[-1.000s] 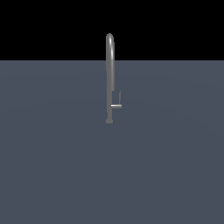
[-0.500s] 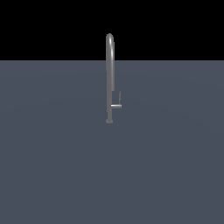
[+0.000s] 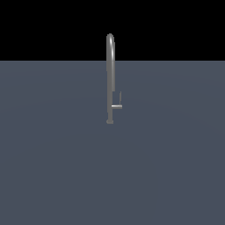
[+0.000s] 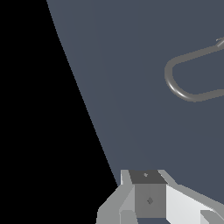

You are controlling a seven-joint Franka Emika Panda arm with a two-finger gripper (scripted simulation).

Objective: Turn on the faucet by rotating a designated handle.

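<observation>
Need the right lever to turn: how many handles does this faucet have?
1. The handle juts from the faucet low on the tube, toward the exterior view's right. Any on the far side would be hidden.

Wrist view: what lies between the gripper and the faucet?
Nothing: only bare grey floor separates the gripper from the faucet in the wrist view.

A flat slate-grey surface [image 3: 57, 167] spreads wide beneath a black background [image 3: 44, 26].

A bare simulated scene: lone faucet [image 3: 110, 79] on a flat grey floor [image 3: 52, 167], black backdrop.
</observation>
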